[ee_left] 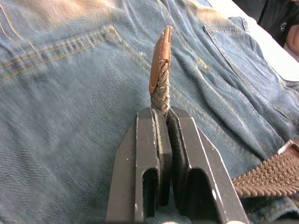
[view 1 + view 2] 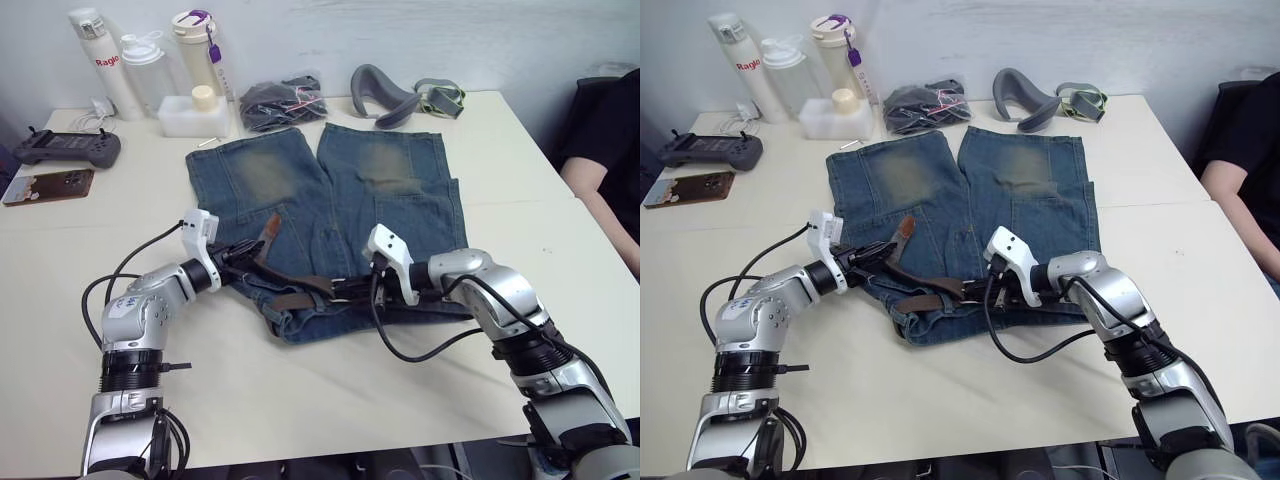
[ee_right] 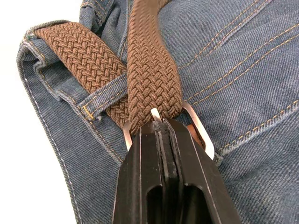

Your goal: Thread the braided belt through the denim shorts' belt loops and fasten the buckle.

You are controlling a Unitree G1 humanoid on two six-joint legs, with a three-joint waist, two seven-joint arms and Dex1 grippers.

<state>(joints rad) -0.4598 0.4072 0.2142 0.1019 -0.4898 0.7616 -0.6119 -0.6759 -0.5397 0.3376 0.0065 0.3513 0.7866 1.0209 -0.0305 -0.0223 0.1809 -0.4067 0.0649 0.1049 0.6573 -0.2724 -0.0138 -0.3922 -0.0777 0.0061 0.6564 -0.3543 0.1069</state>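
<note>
The denim shorts [image 2: 300,190] lie flat on the table, waistband nearest me and legs pointing away. The braided belt [image 3: 149,70] runs along the waistband and passes under a belt loop [image 3: 100,95]. My left gripper [image 2: 245,255] is shut on the belt just below its tan leather tip [image 1: 160,60], which sticks up over the left leg. My right gripper [image 2: 345,290] is at the middle of the waistband. It is shut at the silver buckle [image 3: 201,135], where the woven strap folds over the buckle's bar.
Bottles [image 2: 140,60] and a white container [image 2: 192,113] stand at the back left. A dark bundle in a clear bag [image 2: 282,100] and a grey padded strap [image 2: 385,92] lie behind the shorts. A controller [image 2: 65,148] and a phone [image 2: 48,186] are at the left, and a person's arm [image 2: 605,190] at the right edge.
</note>
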